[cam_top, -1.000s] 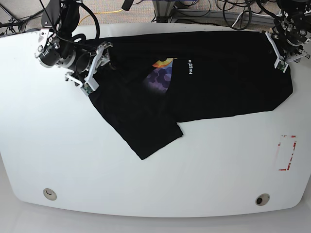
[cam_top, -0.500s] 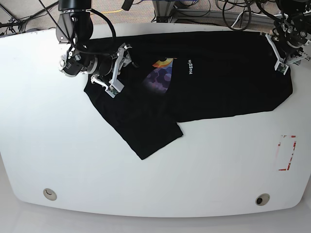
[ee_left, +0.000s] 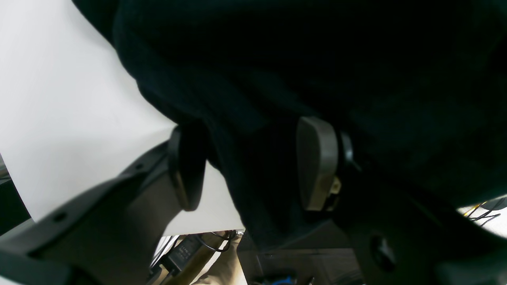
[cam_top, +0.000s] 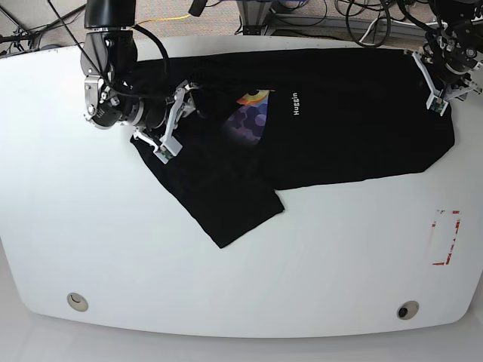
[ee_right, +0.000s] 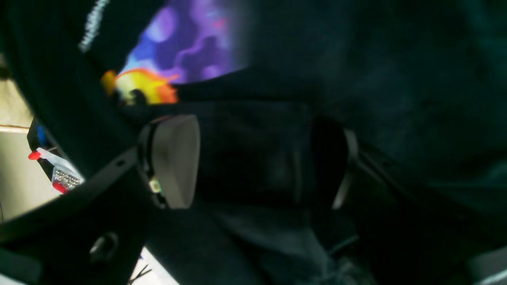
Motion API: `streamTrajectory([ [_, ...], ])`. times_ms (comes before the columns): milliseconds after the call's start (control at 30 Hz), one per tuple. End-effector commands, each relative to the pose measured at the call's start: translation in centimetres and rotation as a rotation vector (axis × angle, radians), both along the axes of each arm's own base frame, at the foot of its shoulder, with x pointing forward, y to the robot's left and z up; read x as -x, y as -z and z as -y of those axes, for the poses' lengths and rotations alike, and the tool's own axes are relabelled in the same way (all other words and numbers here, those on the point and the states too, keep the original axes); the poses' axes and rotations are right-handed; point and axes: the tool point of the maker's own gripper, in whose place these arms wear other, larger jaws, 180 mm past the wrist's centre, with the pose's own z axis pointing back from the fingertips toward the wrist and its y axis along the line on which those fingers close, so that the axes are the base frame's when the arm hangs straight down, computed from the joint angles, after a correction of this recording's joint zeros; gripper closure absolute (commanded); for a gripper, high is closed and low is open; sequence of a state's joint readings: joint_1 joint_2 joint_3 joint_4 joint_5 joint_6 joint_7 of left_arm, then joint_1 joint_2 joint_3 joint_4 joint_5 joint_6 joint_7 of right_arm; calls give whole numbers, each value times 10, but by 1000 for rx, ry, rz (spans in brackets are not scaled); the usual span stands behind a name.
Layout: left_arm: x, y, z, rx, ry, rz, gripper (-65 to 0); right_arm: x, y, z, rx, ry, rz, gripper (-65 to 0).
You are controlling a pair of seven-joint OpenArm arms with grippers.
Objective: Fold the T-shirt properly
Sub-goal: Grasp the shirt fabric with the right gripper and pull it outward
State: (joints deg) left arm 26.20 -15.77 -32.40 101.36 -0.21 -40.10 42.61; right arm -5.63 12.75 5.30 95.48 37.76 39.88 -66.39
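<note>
Base view: black T-shirt sprawls across the worktop. Both tools gape, right tool beside its colourful print, left tool straddling the far hem (nothing pinched). Next, likely, closing on cloth.

Base view: the T-shirt fold hides part of its colour print, cutting its white lettering short. Right wrist view: the print is blurred. Left wrist view: cloth hides whatever lies between the left end effector fingers.

You have: one white table, rounded corners; red-marked patch near its right edge; tangled cables and metal framing behind.
</note>
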Motion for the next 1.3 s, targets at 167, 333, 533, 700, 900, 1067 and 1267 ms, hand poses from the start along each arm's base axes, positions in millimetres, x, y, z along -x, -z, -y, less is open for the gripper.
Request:
streamTrajectory([
  [167,-7,-10,-3,-17,14,29,-332,-8,-5,0,-35,17,31,-415],
  [333,-8,-10,-3,-15,16,31,-332,-4,1,-1,-17,13,17,-415],
  [533,-7,-9,-3,-15,15,30,-332,4,4,-19,-33,-28,1,-388],
  [700,-8,-8,0,-10,24,27,-332,5,4,-25,-46,-36,1,-165],
  [900,-9,-7,3,-7,34,23,-332,0,0,-28,-61,-29,12,-21],
  [1067,-9,-7,3,-7,34,23,-332,-1,-10,-29,-50,-41,49,-95],
  [1267,-9,-8,1,-13,37,22,-332,1,-15,-25,-46,-27,67,-235],
])
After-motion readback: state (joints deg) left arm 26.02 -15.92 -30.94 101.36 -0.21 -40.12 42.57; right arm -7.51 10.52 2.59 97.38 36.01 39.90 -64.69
